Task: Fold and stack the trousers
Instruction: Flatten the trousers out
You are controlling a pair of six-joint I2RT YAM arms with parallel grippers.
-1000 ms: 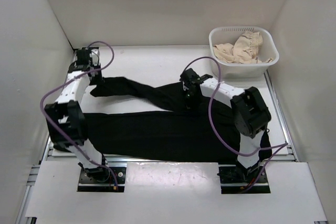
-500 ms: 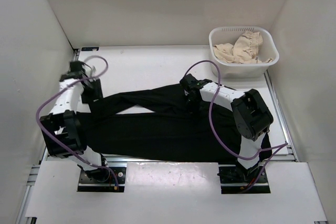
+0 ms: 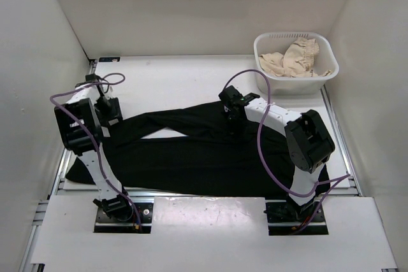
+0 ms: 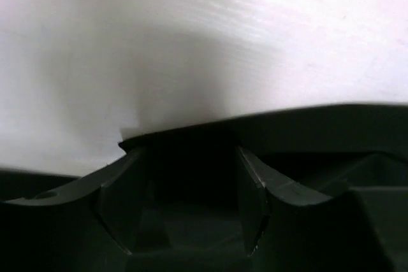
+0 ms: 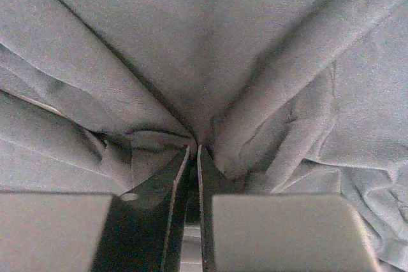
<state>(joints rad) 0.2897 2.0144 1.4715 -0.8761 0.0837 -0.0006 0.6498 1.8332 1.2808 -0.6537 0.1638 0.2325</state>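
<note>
The trousers (image 3: 204,151) are lying across the table (image 3: 172,81), both legs running left, the far leg angling down onto the near 1. The left gripper (image 3: 105,116) is sitting at the cuff end, fingers spread, gripping nothing. The right gripper (image 3: 233,122) is pinching a pucker of cloth mid-garment, fingers almost pressed together. For a clean fold, I judge the 2 legs should be lying edge on edge, smoothed flat, before both cuffs are grasped together.
</note>
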